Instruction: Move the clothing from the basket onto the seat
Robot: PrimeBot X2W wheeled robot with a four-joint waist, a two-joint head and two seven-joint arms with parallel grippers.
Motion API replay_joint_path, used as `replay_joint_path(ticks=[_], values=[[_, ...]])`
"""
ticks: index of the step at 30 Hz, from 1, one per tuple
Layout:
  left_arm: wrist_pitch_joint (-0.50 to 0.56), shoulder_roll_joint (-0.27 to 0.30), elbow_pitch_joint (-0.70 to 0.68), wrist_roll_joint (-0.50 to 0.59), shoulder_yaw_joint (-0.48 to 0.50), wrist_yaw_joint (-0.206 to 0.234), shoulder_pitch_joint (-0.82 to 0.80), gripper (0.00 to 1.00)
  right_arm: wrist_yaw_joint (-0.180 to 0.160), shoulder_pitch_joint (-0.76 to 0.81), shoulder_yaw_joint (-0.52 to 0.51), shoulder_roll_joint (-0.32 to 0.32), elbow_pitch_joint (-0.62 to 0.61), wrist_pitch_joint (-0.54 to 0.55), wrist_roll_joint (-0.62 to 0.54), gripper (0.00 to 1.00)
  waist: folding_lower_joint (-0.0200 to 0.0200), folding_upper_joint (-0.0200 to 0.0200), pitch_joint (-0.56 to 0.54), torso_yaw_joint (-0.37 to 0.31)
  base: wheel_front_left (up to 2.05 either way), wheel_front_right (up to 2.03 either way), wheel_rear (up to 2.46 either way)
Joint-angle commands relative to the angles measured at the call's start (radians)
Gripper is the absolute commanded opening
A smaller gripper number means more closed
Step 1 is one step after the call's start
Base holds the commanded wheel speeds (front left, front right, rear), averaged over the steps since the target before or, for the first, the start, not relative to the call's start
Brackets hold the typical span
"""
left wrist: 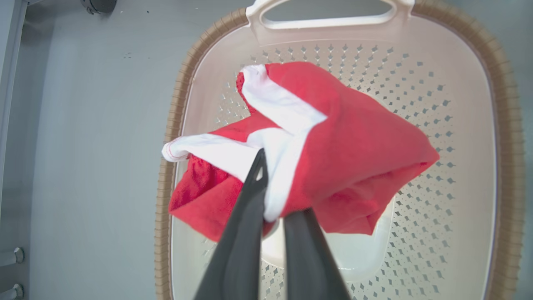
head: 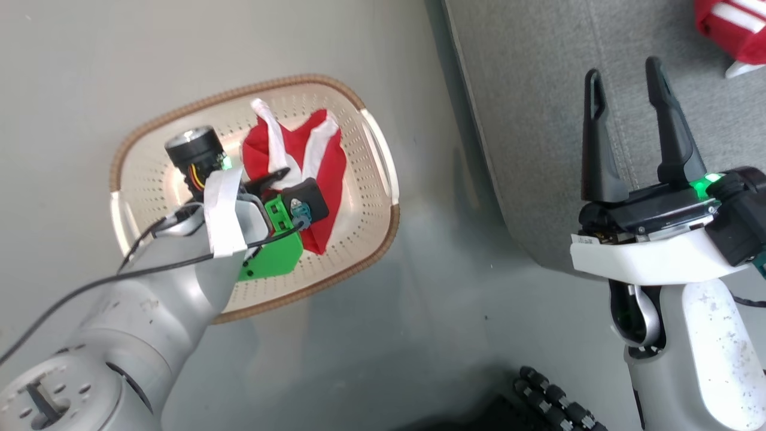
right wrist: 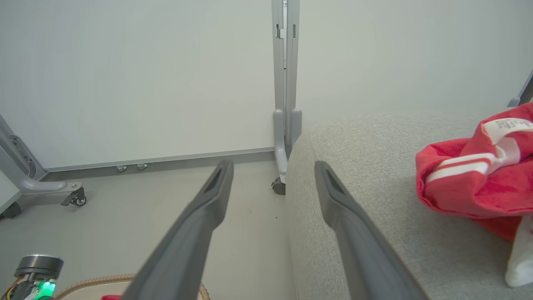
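Grey floor (head: 90,72) runs under the whole scene. Above it, the left claw (left wrist: 272,191) is clenched on a white-trimmed fold of the red garment (left wrist: 354,146), which bunches around the two dark fingers over the inside of the basket (left wrist: 506,104). The basket's perforated wall rings the cloth on every side, so the garment sits within the basket's outline and is not yet across. The seat (head: 538,90) stands to the robot's right, near the basket but apart from it; a second garment (head: 733,27) lies on its far part (so half the job looks done). The right claw (head: 622,69) hovers over the seat's edge, fingers spread wide, gripping nothing.

The step in hand reads as lifting out what seems the last piece; the next move probably calls for raising the cloth until its hanging corner clears the brown rim, then swinging it rightward over the cushion before letting go.

Several things are hard to judge: whether the lowest corner touches the basket floor; how deep the pinch goes, since one fingertip is buried under the trim. In the head view the left forearm covers part of the basket, and the frame edge cuts off the second garment.
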Motion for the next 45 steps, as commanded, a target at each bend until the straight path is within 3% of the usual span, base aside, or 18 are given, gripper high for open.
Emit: replay_joint_path(ticks=[1,11,24,32,39,45], values=[[-0.013,-0.006,-0.002,-0.025,0.007,0.002,0.033,0.0,0.0,0.022,-0.003,-0.002,0.012,0.0,-0.005,1.0,0.0001,0.0,-0.144,0.059,0.0,0.0,0.0],[-0.047,-0.015,-0.06,-0.188,0.119,0.023,0.179,0.0,0.0,0.117,-0.003,-0.023,0.086,0.0,0.01,1.0,0.0001,0.0,-0.386,0.132,0.0,0.0,0.0],[-0.044,0.074,-0.429,-0.32,0.411,0.125,0.466,0.0,0.0,0.262,0.021,-0.047,0.154,0.0,0.05,1.0,0.0001,0.0,-0.659,0.187,0.0,0.0,0.0],[-0.044,0.114,-0.687,-0.288,0.641,0.166,0.627,0.0,0.0,0.308,0.028,-0.048,0.157,0.0,0.063,1.0,0.0001,0.0,-0.718,0.21,0.0,0.0,0.0],[-0.043,0.094,-0.89,-0.237,0.82,0.143,0.76,0.0,0.0,0.328,0.019,-0.049,0.155,0.0,0.071,1.0,0.0001,0.0,-0.745,0.226,0.0,0.0,0.0],[-0.043,0.029,-1.058,-0.198,0.98,0.109,0.852,0.0,0.0,0.348,0.0,-0.049,0.146,0.0,0.068,1.0,0.0001,0.0,-0.762,0.241,0.0,0.0,0.0]])
